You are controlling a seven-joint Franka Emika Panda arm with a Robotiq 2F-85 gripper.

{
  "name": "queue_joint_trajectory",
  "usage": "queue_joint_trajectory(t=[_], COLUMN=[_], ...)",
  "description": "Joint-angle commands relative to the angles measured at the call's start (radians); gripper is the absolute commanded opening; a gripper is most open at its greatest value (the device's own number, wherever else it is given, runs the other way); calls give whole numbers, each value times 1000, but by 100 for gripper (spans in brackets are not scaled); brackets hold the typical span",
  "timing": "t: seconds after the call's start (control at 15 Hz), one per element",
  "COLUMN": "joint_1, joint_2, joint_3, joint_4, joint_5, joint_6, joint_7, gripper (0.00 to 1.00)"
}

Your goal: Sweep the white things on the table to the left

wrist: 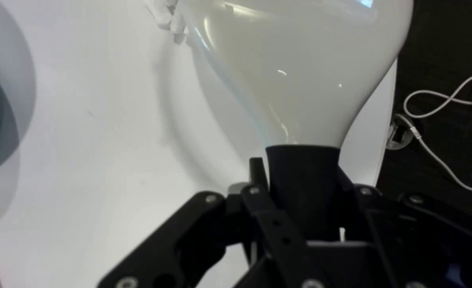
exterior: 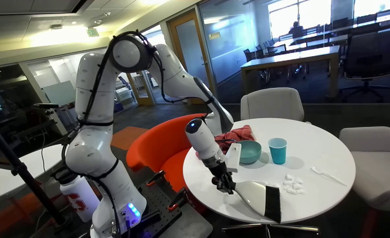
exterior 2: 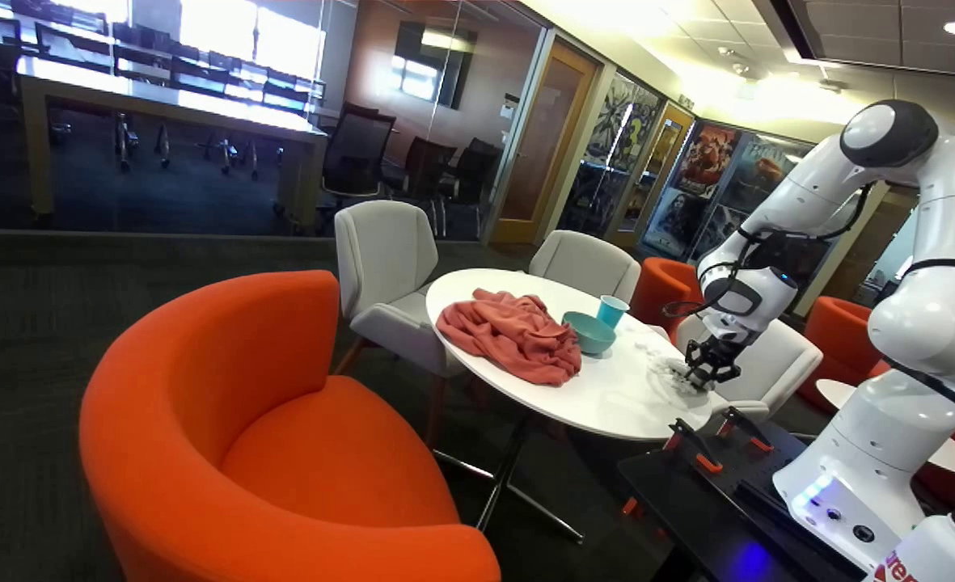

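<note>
The white things [exterior: 293,185] are a loose scatter of small crumb-like pieces on the round white table [exterior: 313,142]; they show faintly in an exterior view [exterior 2: 647,351]. In the wrist view some pieces [wrist: 166,16] lie against the brush's upper left edge; others may be hidden behind it. My gripper [exterior: 231,187] is shut on the black handle of a white-and-black brush [exterior: 252,195]. In the wrist view the gripper [wrist: 301,172] clasps the handle, with the white body [wrist: 291,72] ahead. The black bristles are beside the pieces; whether they touch the table I cannot tell.
A teal bowl [exterior: 250,152], a blue cup [exterior: 277,152] and a red cloth [exterior 2: 517,339] stand or lie on the table. A white plastic utensil [exterior: 328,175] lies beyond the pieces. An orange chair [exterior 2: 283,453] and grey chairs [exterior: 270,104] surround the table.
</note>
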Motion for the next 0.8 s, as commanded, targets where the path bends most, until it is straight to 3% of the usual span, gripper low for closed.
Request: queue_joint_trajectory(t=[0.0,0.4,0.6,0.67,0.73], joint_1=[9,6,7,74,144], joint_2=[-83,-127,-171,-223,-263], joint_3=[101,297,363,295,216], joint_4=[-80,-146,-162,-190,-179], joint_5=[25,157,223,212,267], joint_6=[61,196,259,225,210], joint_7=[43,26,14,36,-28], gripper=[14,14,14,14,14])
